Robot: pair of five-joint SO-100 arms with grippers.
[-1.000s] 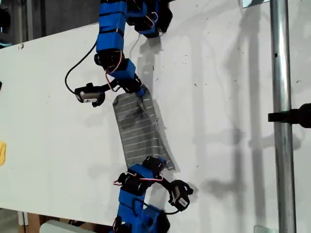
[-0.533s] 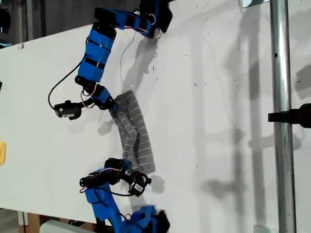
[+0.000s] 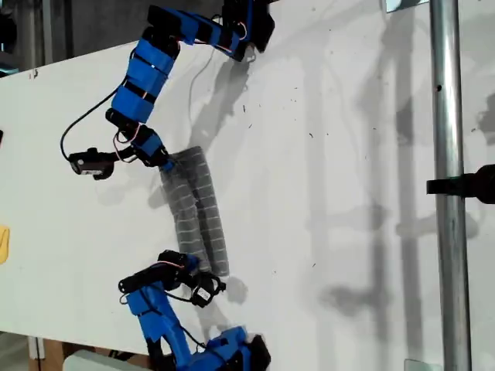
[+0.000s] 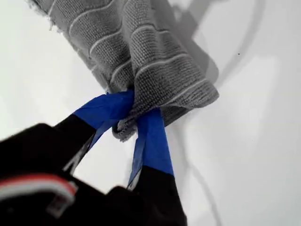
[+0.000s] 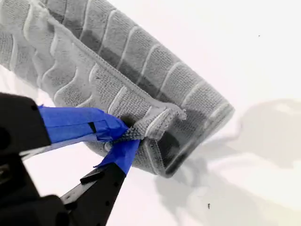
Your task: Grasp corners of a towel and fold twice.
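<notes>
The towel [image 3: 193,209] lies as a narrow, doubled-over grey striped strip on the white table, running from the upper middle toward the bottom of the exterior view. One blue arm's gripper [image 3: 164,161] holds its upper end and another arm's gripper [image 3: 192,267] holds its lower end. In the first wrist view my first gripper [image 4: 134,110] is shut on a bunched corner of the towel [image 4: 141,52]. In the second wrist view my second gripper [image 5: 124,134] pinches a corner of the top layer of the towel [image 5: 141,70], lifted off the layer beneath. The wrist views do not settle which arm is which.
A small yellow object [image 3: 3,243] sits at the exterior view's left edge. A metal pole [image 3: 448,185] with a black clamp stands at the exterior view's right. The table's edge [image 3: 69,52] runs along the upper left of that view.
Both arms swung toward the exterior view's left, carrying the gripped ends with them. The towel went from a flat wide strip to a narrower strip folded over itself.
</notes>
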